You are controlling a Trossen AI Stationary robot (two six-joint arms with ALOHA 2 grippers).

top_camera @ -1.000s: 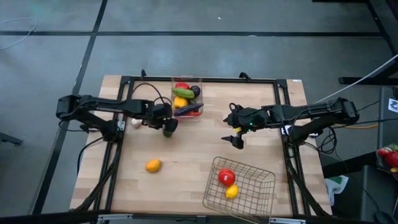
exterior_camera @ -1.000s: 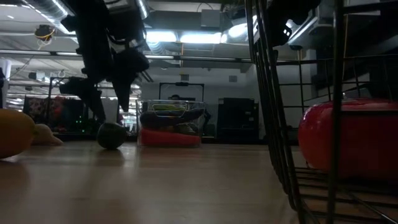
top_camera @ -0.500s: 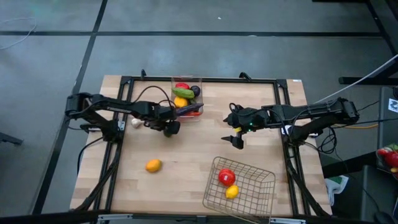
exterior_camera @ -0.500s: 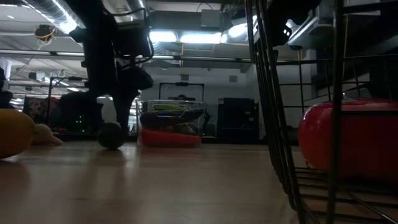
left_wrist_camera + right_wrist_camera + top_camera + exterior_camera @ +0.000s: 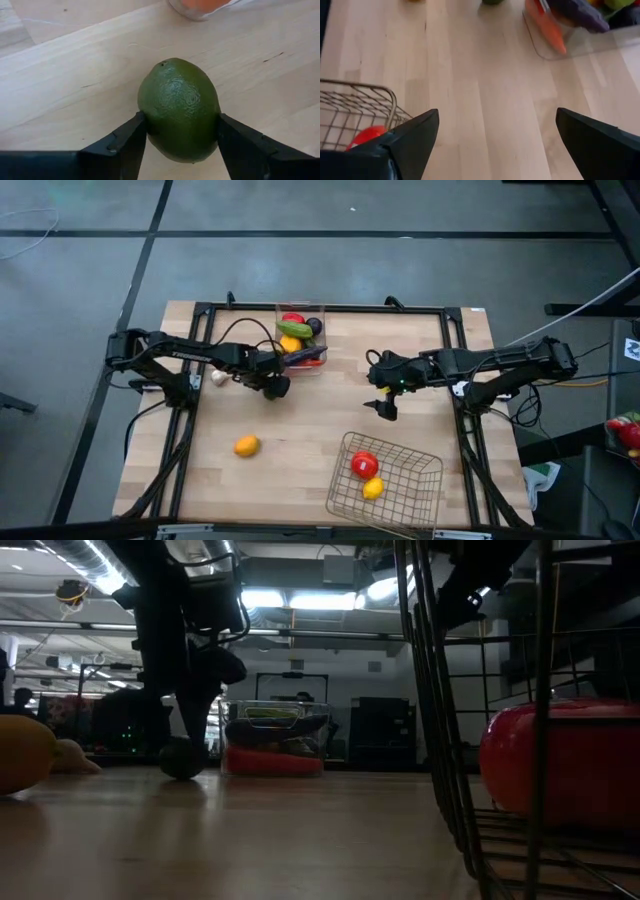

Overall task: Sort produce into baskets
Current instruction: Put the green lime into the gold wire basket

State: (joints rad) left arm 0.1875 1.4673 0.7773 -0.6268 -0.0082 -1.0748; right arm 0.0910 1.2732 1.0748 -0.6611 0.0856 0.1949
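Note:
A green lime (image 5: 179, 107) lies on the wooden table (image 5: 300, 430), just in front of the clear bin (image 5: 301, 340). The bin holds several pieces of produce. My left gripper (image 5: 275, 387) stands over the lime and is shut on it. My right gripper (image 5: 385, 407) hangs open above the table's middle right with nothing between its fingers. The wire basket (image 5: 400, 480) stands near the front right, with a red piece (image 5: 363, 464) and a yellow piece (image 5: 372, 488) in it. An orange-yellow piece (image 5: 246, 445) and a whitish piece (image 5: 218, 378) lie loose on the table. My left gripper pinches the lime between its two fingers, one on each side of its widest part (image 5: 146, 122). The fingers (image 5: 125, 145) come steeply from above. The lime's underside (image 5: 182, 772) rests on the table.
Black frame rails (image 5: 455, 360) run along the table's edges. Bare wood lies between the bin, the loose orange-yellow piece and the wire basket.
My left gripper has sunk toward the table over the lime, and its fingers now stand against the lime's sides. The lime has stayed where it was. My right gripper has tipped slightly further downward.

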